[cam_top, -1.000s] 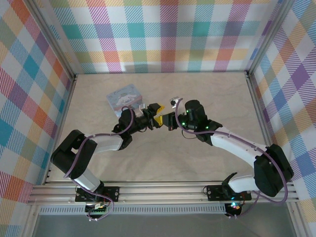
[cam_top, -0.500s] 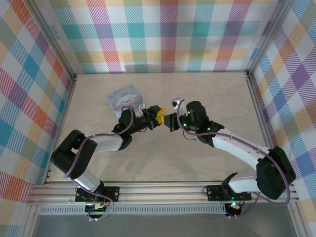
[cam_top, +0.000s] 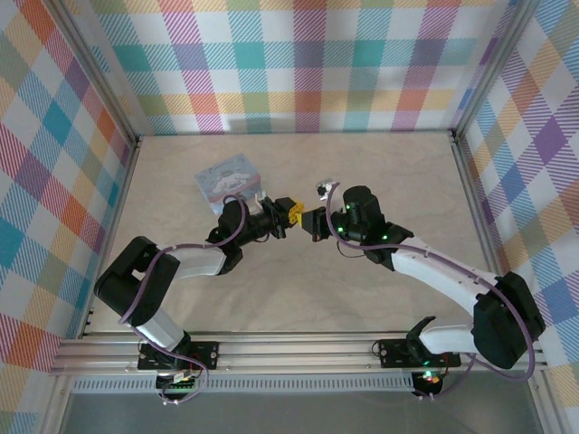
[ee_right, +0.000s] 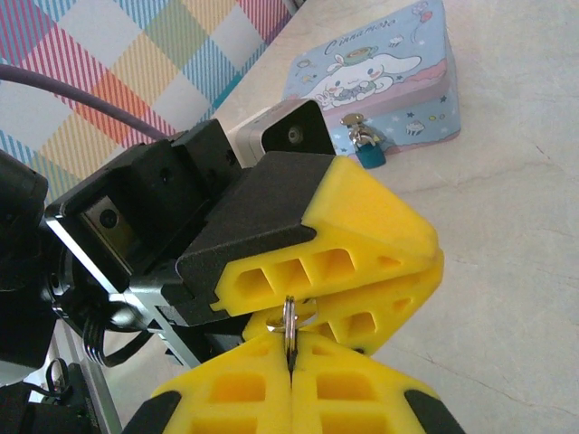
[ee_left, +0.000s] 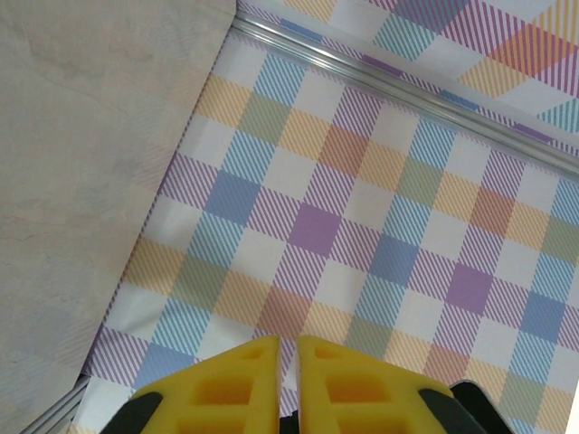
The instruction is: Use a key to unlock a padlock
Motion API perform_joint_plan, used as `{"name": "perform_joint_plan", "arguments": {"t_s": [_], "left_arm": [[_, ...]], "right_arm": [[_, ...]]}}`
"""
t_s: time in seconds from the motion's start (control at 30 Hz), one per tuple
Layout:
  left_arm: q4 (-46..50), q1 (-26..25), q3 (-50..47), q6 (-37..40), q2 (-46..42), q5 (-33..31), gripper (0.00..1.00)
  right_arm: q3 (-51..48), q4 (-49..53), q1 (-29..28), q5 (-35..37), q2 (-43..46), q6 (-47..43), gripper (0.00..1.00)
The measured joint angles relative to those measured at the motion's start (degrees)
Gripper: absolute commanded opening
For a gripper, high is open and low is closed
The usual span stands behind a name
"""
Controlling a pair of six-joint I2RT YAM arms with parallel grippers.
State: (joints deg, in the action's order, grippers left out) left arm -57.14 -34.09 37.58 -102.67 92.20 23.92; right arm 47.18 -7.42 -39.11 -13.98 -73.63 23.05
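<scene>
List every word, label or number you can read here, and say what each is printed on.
"Cinnamoroll": script lettering along the top of the lid of the pale blue tin, in the right wrist view.
The same lid in the top view: the print is too small to read.
The padlock: no marking I can read.

One padlock (ee_right: 370,155), one cartoon tin (ee_right: 380,72), one key ring (ee_right: 289,318), two grippers, left gripper (cam_top: 294,211), right gripper (cam_top: 312,220)

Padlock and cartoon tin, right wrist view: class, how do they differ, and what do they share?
The padlock is far smaller than the tin. The padlock is plain dark teal; the tin is pale blue with printed cartoons. Both are blue-toned; the padlock hangs at the tin's front.
</scene>
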Motion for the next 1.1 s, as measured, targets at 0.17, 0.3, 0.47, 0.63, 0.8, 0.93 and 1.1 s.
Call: {"name": "perform_joint_plan", "arguments": {"t_s": [0.17, 0.3, 0.47, 0.63, 0.8, 0.93, 1.1], "left_arm": [[0.0, 0.0, -0.1, 0.0, 0.0, -0.6, 0.06], [0.0, 0.0, -0.2, 0.1, 0.0, -0.5, 0.02], [0.0, -0.2, -0.2, 0.9, 0.0, -0.4, 0.00], [1.8, -0.4, 0.4, 7.7, -0.4, -0.4, 0.00], [12.6, -0.3, 2.6, 21.3, -4.4, -2.2, 0.00], [20.0, -0.6, 6.0, 33.5, -9.7, -3.6, 0.00], [21.3, -1.8, 9.2, 43.1, -13.3, -4.0, 0.00]], "right_arm": [[-0.5, 0.8, 0.0, 0.0, 0.0, 0.0, 0.00], [-0.7, 1.0, 0.0, 0.2, 0.5, 0.0, 0.00], [-1.5, 1.1, -0.2, 0.9, 1.4, 0.0, 0.01], [-3.0, 1.5, 0.0, 0.3, 2.9, 0.1, 0.20], [-5.6, 0.5, 2.1, -3.5, 8.0, 0.5, 0.37], [-7.0, -3.6, 6.2, -9.1, 11.4, 3.1, 0.47], [-7.1, -10.0, 8.4, -15.5, 11.6, 7.0, 0.54]]}}
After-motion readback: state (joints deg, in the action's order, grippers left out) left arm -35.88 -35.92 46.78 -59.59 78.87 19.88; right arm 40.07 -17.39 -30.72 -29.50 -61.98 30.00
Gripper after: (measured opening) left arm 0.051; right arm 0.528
